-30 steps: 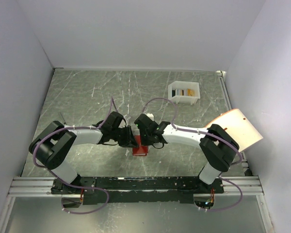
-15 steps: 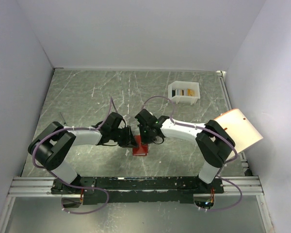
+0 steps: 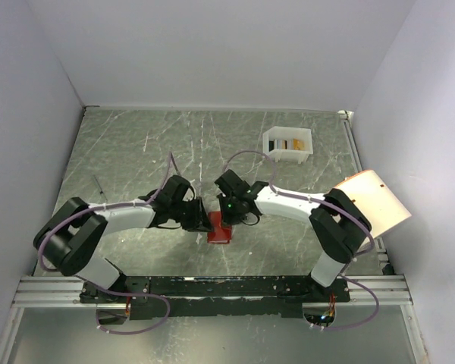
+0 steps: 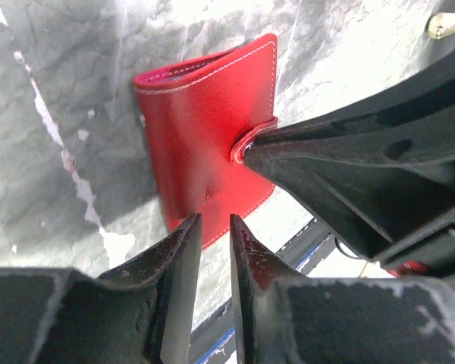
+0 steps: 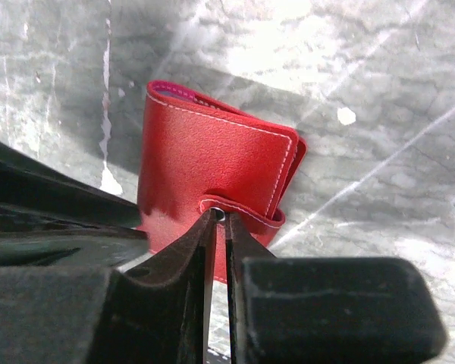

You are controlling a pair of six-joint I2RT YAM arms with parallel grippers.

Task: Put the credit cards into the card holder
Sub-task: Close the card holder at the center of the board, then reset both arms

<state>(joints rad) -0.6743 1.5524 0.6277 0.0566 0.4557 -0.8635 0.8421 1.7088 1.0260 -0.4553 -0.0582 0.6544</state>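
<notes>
Right hand (image 5: 218,221): fingers nearly together, nipping the snap tab (image 5: 243,208), likely to pull it open.
Left hand (image 4: 214,231): slightly parted, empty, over the wallet (image 4: 205,129), probably to steady it.
Wallet: closed, flat on the table (image 3: 136,152), lower middle of the top view.
Cards (image 3: 291,143): upright in the white box (image 3: 287,156), upper right.

Your white left arm (image 3: 129,214) and white right arm (image 3: 288,203) bend inward, so the black left gripper (image 3: 205,221) and black right gripper (image 3: 225,216) meet nose to nose just below the top view's centre. The left one's fingers stand a narrow gap apart, while the right one's are pressed almost together.
</notes>
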